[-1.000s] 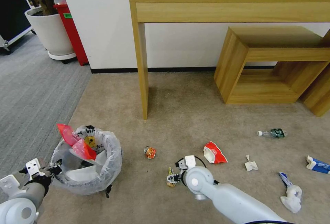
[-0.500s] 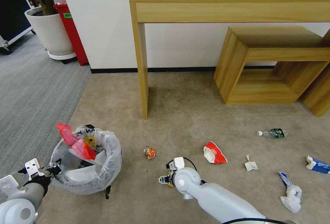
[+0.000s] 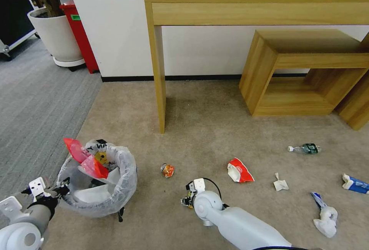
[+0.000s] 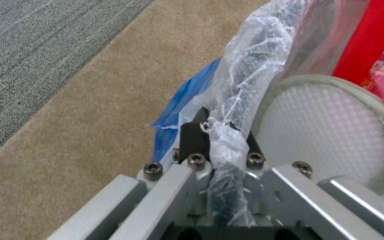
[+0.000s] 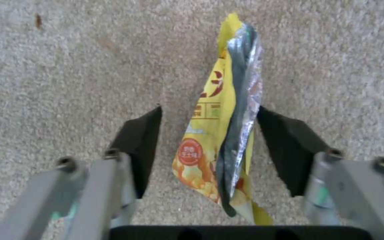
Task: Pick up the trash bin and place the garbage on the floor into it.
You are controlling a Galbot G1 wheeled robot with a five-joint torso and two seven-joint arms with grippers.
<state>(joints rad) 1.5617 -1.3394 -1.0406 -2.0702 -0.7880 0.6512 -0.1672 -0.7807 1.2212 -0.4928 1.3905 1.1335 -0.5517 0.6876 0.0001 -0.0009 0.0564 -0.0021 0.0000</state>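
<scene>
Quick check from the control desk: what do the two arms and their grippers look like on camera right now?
Both arms are smooth pale grey-white tubes with rounded joint housings. The right arm has a round cap on its wrist joint and a thin black cable looping over a white block. The left gripper and right gripper share bare aluminium linkage bars with hex-socket bolts and black wedge-shaped pads. The left wrist carries a white bracket with dark holes.

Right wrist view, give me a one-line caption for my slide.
Open right gripper straddling a yellow snack wrapper over the beige carpet.
</scene>
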